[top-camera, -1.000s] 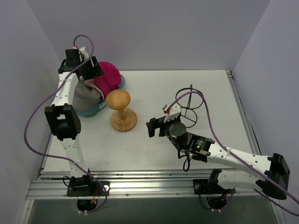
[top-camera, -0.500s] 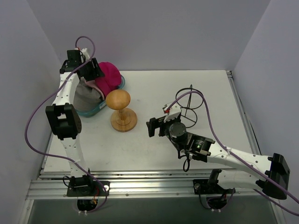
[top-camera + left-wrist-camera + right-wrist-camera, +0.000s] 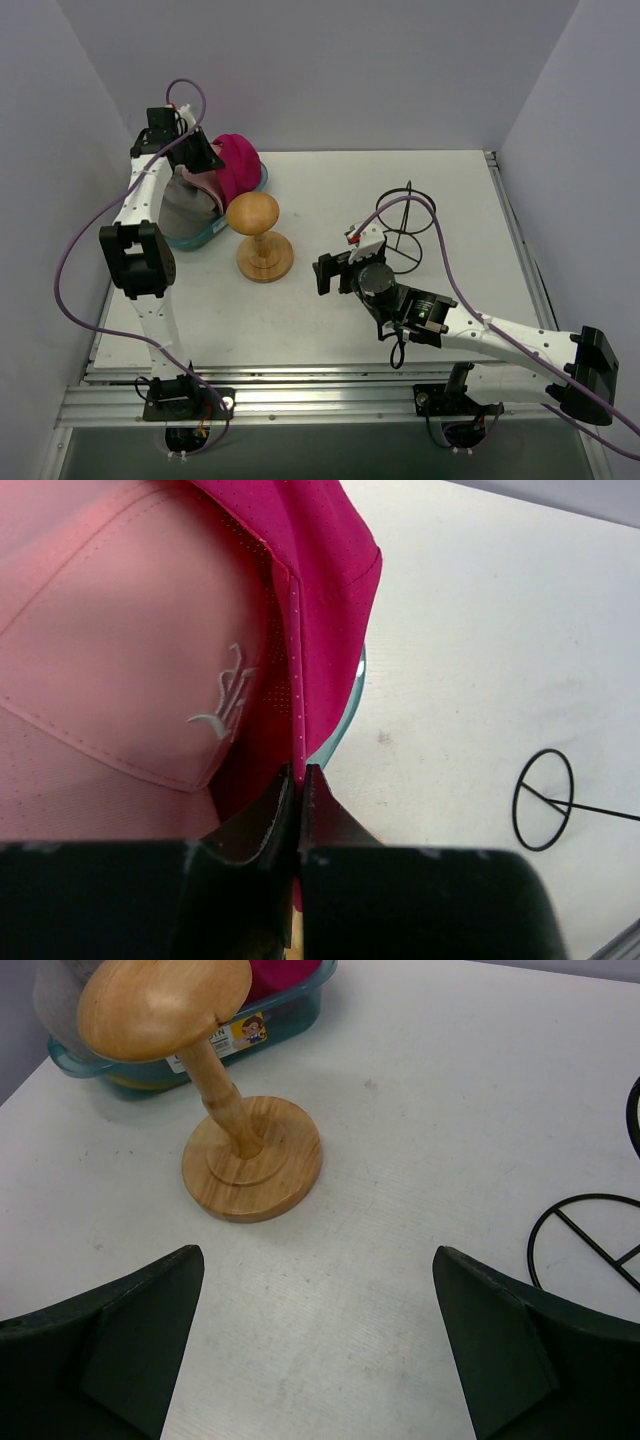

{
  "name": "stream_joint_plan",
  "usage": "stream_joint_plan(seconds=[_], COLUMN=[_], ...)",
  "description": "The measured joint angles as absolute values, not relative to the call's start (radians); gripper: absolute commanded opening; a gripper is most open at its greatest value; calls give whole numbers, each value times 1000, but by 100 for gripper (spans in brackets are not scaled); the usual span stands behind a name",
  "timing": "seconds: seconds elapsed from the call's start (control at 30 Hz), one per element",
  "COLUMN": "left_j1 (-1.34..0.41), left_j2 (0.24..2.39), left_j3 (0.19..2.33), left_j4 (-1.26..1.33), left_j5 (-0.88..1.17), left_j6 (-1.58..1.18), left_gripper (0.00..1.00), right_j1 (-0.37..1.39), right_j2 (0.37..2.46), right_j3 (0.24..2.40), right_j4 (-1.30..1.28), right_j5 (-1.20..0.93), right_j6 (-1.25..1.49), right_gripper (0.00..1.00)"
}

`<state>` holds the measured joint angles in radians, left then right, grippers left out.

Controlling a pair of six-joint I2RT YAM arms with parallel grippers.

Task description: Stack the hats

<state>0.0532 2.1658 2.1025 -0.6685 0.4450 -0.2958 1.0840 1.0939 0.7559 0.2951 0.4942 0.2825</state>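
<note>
Two fingers of my left gripper (image 3: 298, 785) are pinched flat on a seam edge of the magenta cap (image 3: 330, 570), no gap showing between them. The magenta cap drapes against the light pink cap (image 3: 120, 670), whose white logo (image 3: 228, 695) faces my left wrist cam. Both sit at the teal tub (image 3: 208, 233) at the far-left corner of the table (image 3: 330, 190), with the grey cap (image 3: 183, 205) in the tub just beside them. A sliver of tub rim shows under the magenta fabric. The wooden hat stand (image 3: 258, 236) is upright just beside the tub. My right gripper (image 3: 312, 1350) is spread wide, holding nothing, above the table near the stand's base. The black wire stand (image 3: 405, 225) is off to its right, apart.
</note>
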Motion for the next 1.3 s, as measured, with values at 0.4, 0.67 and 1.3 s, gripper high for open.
stream_joint_plan(seconds=[0.4,0.67,1.3], left_j1=[54,54,25], left_j2=[2043,1929,1753], left_j3=[1955,1884,1618], left_j4=[-432,-233,268], left_j5=[570,615,667], left_j6=[-545,-676,-1015], left_gripper=[2,2,2], right_j1=[1089,1101,1101], right_j2=[1094,1086,1073], right_j3=[756,756,756], right_j4=[291,292,292], right_j5=[511,511,532], right_j6=[273,259,260], right_gripper=[94,94,93])
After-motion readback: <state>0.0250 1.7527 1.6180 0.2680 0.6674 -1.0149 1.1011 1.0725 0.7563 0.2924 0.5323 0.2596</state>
